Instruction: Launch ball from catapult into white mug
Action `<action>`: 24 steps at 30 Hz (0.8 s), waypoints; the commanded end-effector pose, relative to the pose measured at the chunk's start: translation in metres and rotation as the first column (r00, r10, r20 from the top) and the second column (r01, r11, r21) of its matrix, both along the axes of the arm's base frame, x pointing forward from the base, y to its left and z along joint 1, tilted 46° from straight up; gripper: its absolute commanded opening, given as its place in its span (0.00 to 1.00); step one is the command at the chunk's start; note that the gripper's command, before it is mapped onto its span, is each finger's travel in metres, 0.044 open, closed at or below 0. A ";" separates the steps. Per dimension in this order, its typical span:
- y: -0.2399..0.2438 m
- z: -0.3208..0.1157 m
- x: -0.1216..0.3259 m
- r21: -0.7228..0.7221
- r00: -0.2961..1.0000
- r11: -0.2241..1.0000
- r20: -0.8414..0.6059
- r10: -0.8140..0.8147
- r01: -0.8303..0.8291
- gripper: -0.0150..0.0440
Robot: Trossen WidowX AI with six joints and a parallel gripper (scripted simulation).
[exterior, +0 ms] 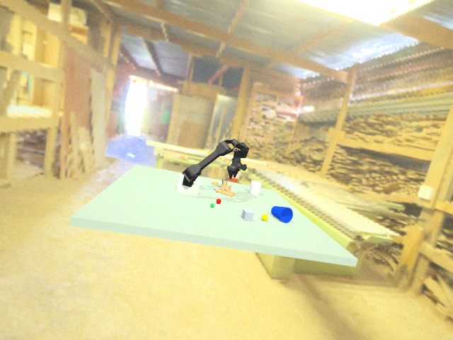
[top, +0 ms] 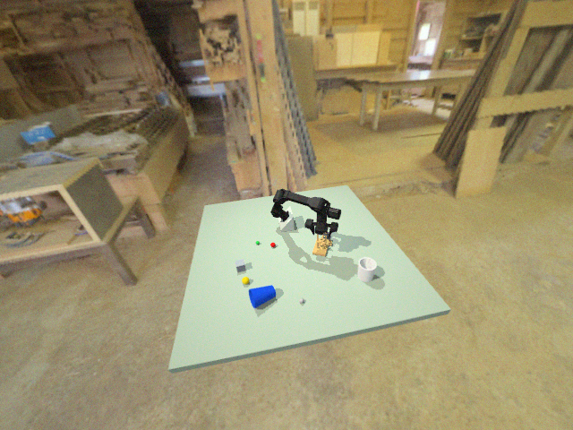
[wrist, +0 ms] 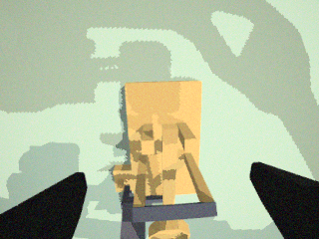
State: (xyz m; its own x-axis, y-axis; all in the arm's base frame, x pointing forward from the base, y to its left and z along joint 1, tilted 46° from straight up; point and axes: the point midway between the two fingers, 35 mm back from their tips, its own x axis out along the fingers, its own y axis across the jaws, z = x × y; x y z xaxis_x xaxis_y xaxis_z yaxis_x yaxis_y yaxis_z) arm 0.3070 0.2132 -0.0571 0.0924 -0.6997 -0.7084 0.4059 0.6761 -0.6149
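Observation:
The wooden catapult (top: 320, 251) (exterior: 229, 193) (wrist: 161, 100) stands on the table near the arm. A dark grey crossbar (wrist: 174, 212) crosses it in the wrist view. Its cup (wrist: 169, 230) is cut off by the lower edge of that view; no ball shows in the visible part. My gripper (exterior: 233, 178) (wrist: 168, 170) is open and empty above the catapult, with the fingers wide to either side. The white mug (top: 365, 271) (exterior: 255, 188) stands upright, apart from the catapult. A red ball (top: 273, 245) (exterior: 219, 201) and a smaller green ball (top: 257, 243) (exterior: 211, 205) lie on the table.
A yellow ball (top: 245, 280) (exterior: 265, 217), a grey cube (top: 240, 266) (exterior: 247, 214) and a blue cup (top: 262, 296) (exterior: 281, 213) on its side lie farther off. A small pale ball (top: 302, 301) is near the front of the table (top: 222, 338) in the top view.

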 end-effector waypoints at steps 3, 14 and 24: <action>0.001 0.007 -0.003 -0.007 1.000 1.000 -0.008 -0.005 0.005 1.00; -0.033 -0.026 0.001 -0.008 1.000 1.000 -0.007 -0.005 0.005 1.00; -0.042 -0.036 0.003 -0.008 1.000 1.000 -0.007 -0.005 0.005 1.00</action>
